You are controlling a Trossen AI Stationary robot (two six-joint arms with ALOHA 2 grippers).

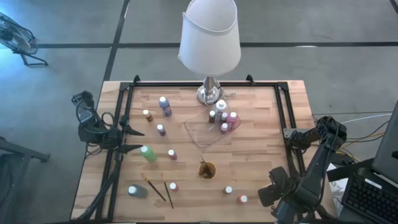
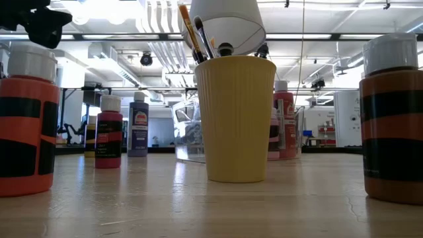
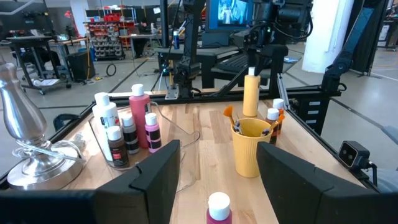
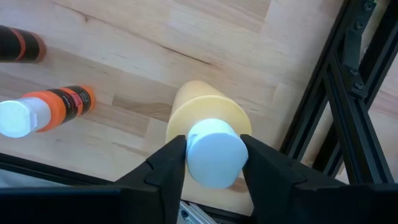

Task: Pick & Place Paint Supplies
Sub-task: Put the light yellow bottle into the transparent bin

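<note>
Right gripper [image 4: 211, 163] jaws hide yellow bottle [image 4: 205, 115] sides.

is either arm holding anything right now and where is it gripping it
The right gripper has its fingers on the white cap of a yellow paint bottle. The left gripper is open, holding nothing.

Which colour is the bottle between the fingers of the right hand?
Yellow with a white cap: the bottle in the right hand, best seen in the right wrist view.
</note>
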